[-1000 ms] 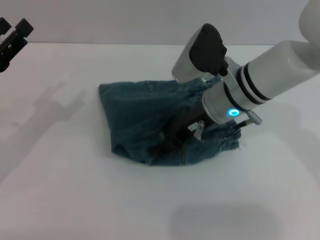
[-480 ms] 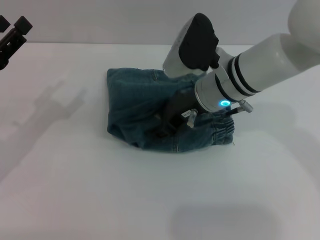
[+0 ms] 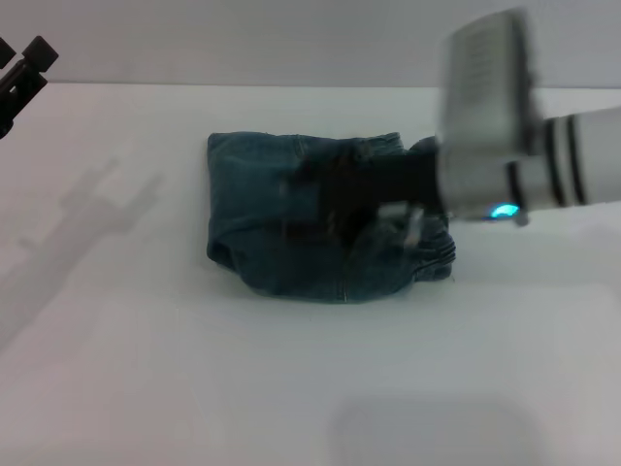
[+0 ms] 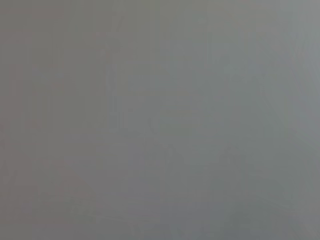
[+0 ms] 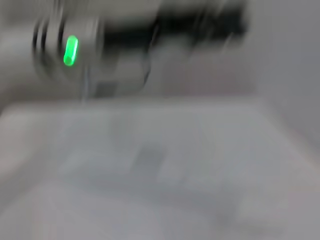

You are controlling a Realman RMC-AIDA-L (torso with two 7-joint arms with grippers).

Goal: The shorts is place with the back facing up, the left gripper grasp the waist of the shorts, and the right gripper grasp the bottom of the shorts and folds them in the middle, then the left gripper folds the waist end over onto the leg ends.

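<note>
The shorts (image 3: pixel 281 233) lie as a folded blue-green denim bundle in the middle of the white table (image 3: pixel 146 369). Their puckered waist (image 3: pixel 435 254) shows at the bundle's right edge. The leg ends are hidden in the fold. My right gripper (image 3: pixel 325 194) is a dark smear just above the shorts, reaching in from the right on its grey-white wrist (image 3: pixel 485 184), which carries a blue light. My left gripper (image 3: pixel 21 70) hangs open at the far left, well away from the cloth. In the left wrist view I see only plain grey.
Bare white tabletop surrounds the shorts on all sides, and the left arm's shadow (image 3: pixel 92 209) falls on it. In the right wrist view there is a smeared arm with a green light (image 5: pixel 70 50) above the table.
The right arm has swung from a downward tilt to a shallower one and risen. The shorts slid slightly away from me earlier and now rest flatter. The left arm has not moved.
</note>
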